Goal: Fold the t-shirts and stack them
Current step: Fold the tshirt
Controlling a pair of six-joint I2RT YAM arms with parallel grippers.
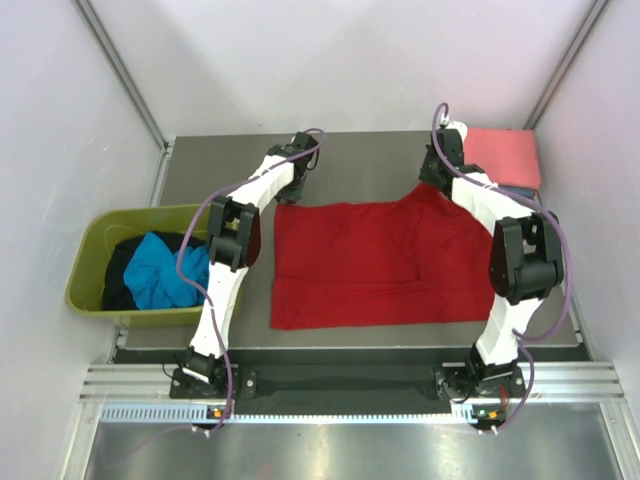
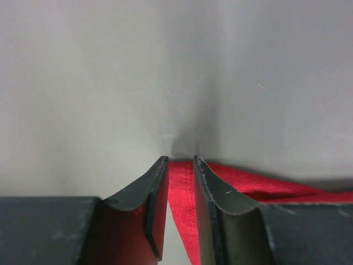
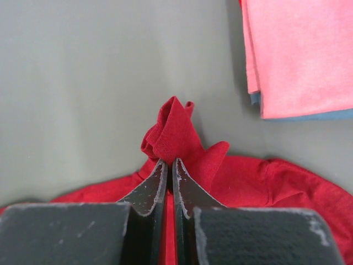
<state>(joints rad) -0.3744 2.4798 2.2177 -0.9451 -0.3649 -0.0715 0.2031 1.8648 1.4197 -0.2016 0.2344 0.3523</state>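
Note:
A bright red t-shirt (image 1: 370,265) lies spread flat in the middle of the table. My right gripper (image 1: 437,182) is at the shirt's far right corner, where that corner is drawn up into a peak. In the right wrist view the gripper (image 3: 170,161) is shut on a bunched tuft of the red cloth (image 3: 174,130). My left gripper (image 1: 297,190) is at the far left corner. There its jaws (image 2: 180,160) stand apart, with a strip of the red shirt (image 2: 182,204) between them, lying against the right finger. A folded salmon-pink t-shirt (image 1: 503,155) lies on a blue one (image 3: 309,116) at the far right.
An olive-green tub (image 1: 90,265) stands on the table's left side. It holds a turquoise t-shirt (image 1: 160,270) and a black one (image 1: 120,275). White walls close in the table at the back and on both sides. The pink stack (image 3: 298,55) lies just right of my right gripper.

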